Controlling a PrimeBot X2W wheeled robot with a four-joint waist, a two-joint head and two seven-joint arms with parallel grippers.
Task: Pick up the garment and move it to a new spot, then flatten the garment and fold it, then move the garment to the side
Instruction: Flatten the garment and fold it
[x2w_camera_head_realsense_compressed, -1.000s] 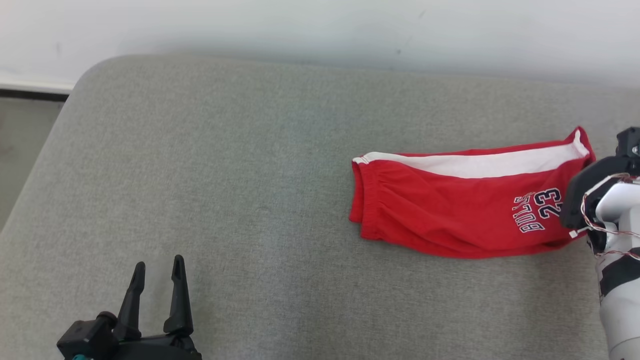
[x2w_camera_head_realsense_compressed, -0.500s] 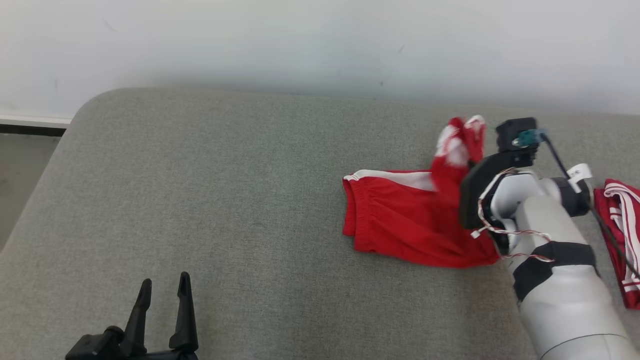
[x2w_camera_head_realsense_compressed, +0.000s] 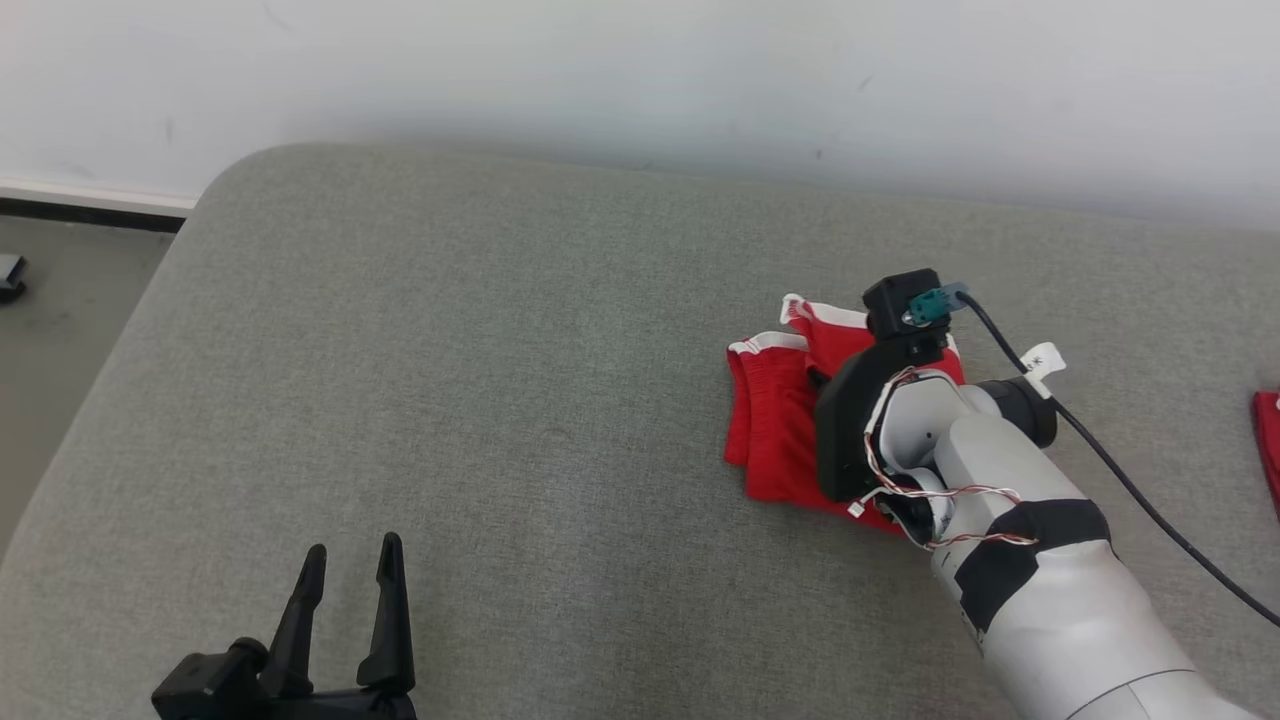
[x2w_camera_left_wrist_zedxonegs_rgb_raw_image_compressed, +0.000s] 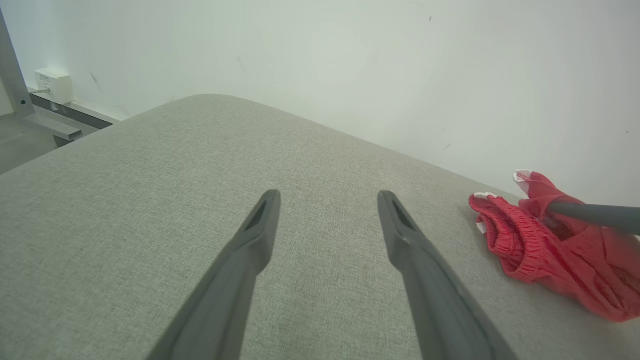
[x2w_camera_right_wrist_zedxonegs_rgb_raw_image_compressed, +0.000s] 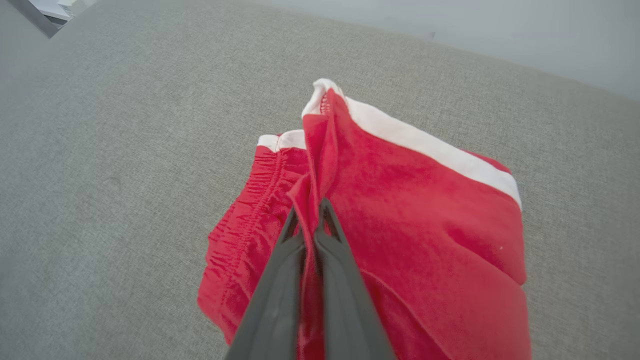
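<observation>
While the garment (x2w_camera_right_wrist_zedxonegs_rgb_raw_image_compressed: 425, 210) was clamped by the right gripper (x2w_camera_right_wrist_zedxonegs_rgb_raw_image_compressed: 310, 212), left gripper (x2w_camera_left_wrist_zedxonegs_rgb_raw_image_compressed: 327, 200) spread and empty, its lifted edge was best laid squarely over the waistband (x2w_camera_right_wrist_zedxonegs_rgb_raw_image_compressed: 260, 200) beside the fingertips.

A: Support surface?
B: Logged: grey upholstered pad (x2w_camera_head_realsense_compressed: 500, 350), woven texture, rounded far-left corner, backed against pale wall (x2w_camera_head_realsense_compressed: 600, 70).
A: Lying on it?
B: Logged: red shorts (x2w_camera_head_realsense_compressed: 775, 430), right of centre, bunched and doubled over, white trim along far edge, gathered waistband facing left. Also second red cloth (x2w_camera_head_realsense_compressed: 1270, 440) at extreme right, well apart, cut off by frame.
</observation>
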